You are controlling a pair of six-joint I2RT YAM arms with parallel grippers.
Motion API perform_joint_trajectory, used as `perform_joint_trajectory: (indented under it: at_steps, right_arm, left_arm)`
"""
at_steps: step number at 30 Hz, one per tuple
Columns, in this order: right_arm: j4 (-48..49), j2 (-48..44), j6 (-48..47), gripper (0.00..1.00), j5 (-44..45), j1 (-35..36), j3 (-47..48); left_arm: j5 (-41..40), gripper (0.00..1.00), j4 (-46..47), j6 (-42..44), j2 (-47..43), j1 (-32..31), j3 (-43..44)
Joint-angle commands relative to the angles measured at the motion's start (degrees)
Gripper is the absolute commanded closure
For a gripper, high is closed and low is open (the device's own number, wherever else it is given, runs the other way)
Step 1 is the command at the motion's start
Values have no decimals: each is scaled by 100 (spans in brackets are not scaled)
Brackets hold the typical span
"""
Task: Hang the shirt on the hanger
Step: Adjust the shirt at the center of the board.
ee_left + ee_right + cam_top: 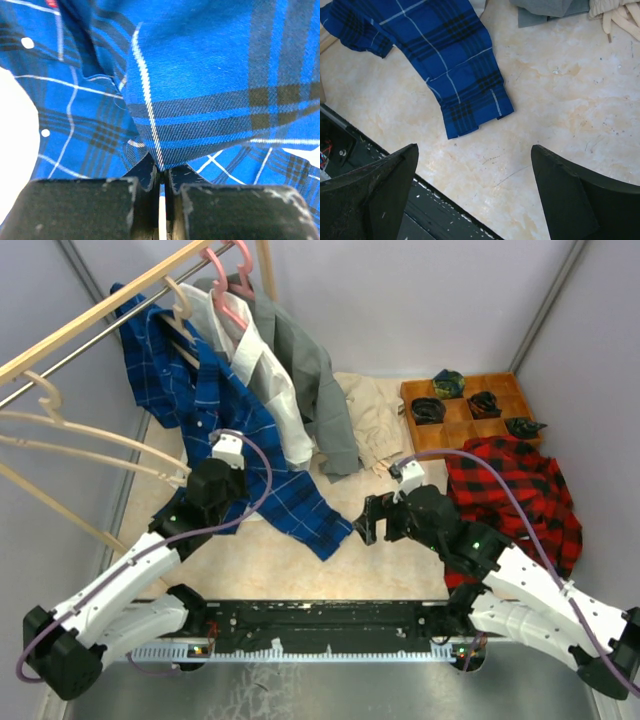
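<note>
Progress looks well advanced: the royal-blue, white-checked long-sleeved shirt (pixel 225 430) hangs at the wooden rail (pixel 110 310) on the pale beige curved hanger (pixel 181 306), with its lower part and one sleeve trailing onto the marbled beige table (pixel 560 100). You cannot tell whether both shoulders are seated. Your left gripper (pixel 161 176) is pinched on a fold of blue cloth. Your right gripper (pixel 474 155) is spread wide and empty above the table near the cuff. What seems left is checking the fit and letting go.
</note>
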Motion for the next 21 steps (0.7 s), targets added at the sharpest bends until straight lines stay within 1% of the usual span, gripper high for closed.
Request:
perform_joint_trajectory:
  at_steps: [1,6,12,16,18,21]
  right_arm:
    - [460,153,-147,6,-156,-47,5]
    - [579,292,-147,6,-222,-45,-54]
    - [630,340,-140,4,-251,-43,-77]
    - [602,323,-138,2,-252,-40,-93]
    - [562,306,-143,1,-250,-42,-111]
    - [520,271,-103,1,-146,-40,-141]
  left_arm:
    - [-716,100,-443,12,-439,43,398]
    - [-1151,100,-590,327,-635,41,944]
    - [-1288,100,-367,969,-305,39,1637]
    - [-1253,100,-196,1165,-101,38,1814]
    - [-1063,97,-229,1052,-50,38,1723]
    - [-502,87,-394,677,-2,43,1417]
